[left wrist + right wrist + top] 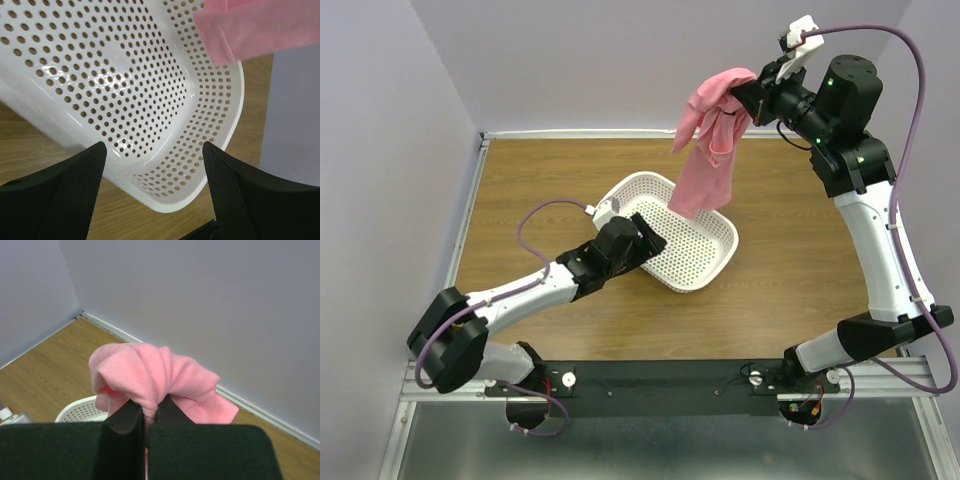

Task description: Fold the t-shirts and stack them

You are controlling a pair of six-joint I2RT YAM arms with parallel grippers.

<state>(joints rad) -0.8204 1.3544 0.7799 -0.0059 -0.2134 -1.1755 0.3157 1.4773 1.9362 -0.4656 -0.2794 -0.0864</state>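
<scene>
A salmon-pink t-shirt (712,140) hangs bunched in the air at the back right, its lower end dangling over the white perforated basket (715,262). My right gripper (748,93) is shut on a fold of the t-shirt (150,372), held high near the back wall. My left gripper (645,240) is open low over the table, its jaws either side of the basket's near corner (165,200) without closing on it. A pink edge of the t-shirt (255,30) shows at the top of the left wrist view.
The basket sits tilted in the middle of the wooden table (520,190). Lilac walls (600,60) close in the back and sides. A purple cable (535,215) loops beside the left arm.
</scene>
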